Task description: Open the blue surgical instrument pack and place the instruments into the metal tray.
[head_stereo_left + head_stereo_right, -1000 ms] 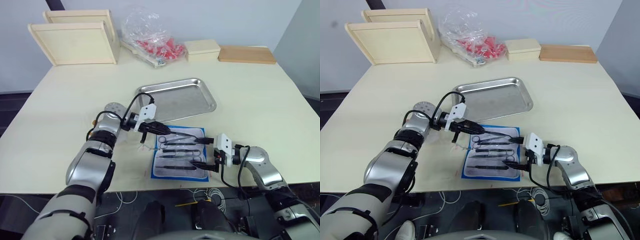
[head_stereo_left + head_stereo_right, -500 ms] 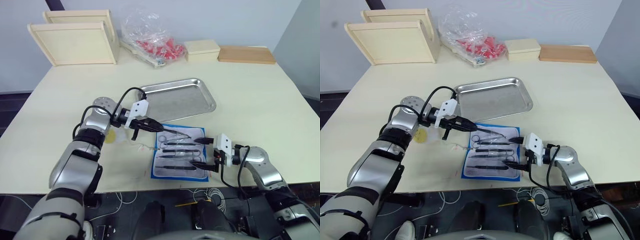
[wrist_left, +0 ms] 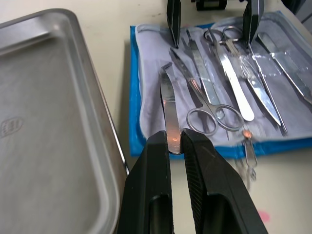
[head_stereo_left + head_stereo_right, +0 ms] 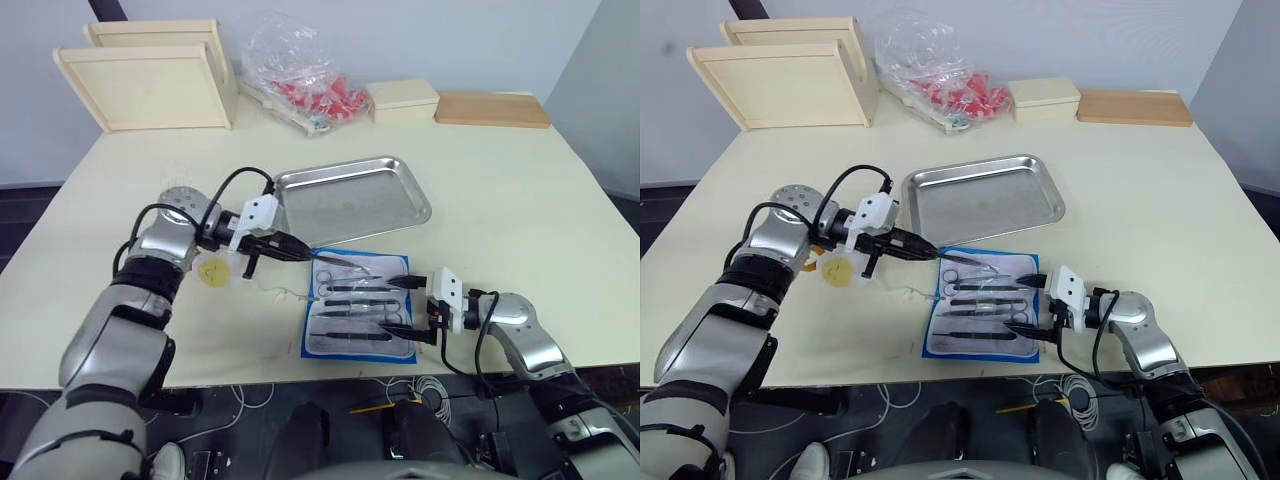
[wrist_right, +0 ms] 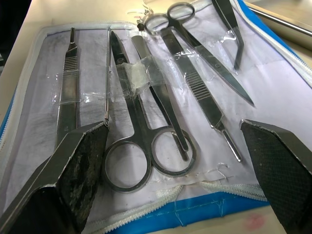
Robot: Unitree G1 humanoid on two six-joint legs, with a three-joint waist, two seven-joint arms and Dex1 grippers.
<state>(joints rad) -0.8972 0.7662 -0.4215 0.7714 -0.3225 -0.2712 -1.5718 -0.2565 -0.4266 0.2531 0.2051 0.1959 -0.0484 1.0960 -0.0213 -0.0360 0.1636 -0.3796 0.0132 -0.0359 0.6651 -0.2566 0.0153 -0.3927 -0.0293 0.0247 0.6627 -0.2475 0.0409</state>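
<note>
One pair of tweezers (image 3: pixel 168 112) is pinched in the left gripper (image 3: pixel 176 142); clear the metal tray (image 4: pixel 352 198) rim before release, while the right gripper (image 5: pixel 175 146) gapes empty over the pack (image 4: pixel 362 306).

- Even, bright overhead light; soft shadows, table (image 4: pixel 520 190) evenly lit.
- Mild sheen on metal tray (image 4: pixel 395 207); small glare spot on tweezers (image 3: pixel 170 117).
- Left gripper (image 3: pixel 174 148) fingers slightly blurred up close.

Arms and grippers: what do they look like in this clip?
Both arms have silver-grey metallic shells with black joint bands. Each wrist carries a white block and looping black cables. The left gripper and the right gripper each have two black fingers; the right fingers' inner faces have a finely textured surface.
</note>
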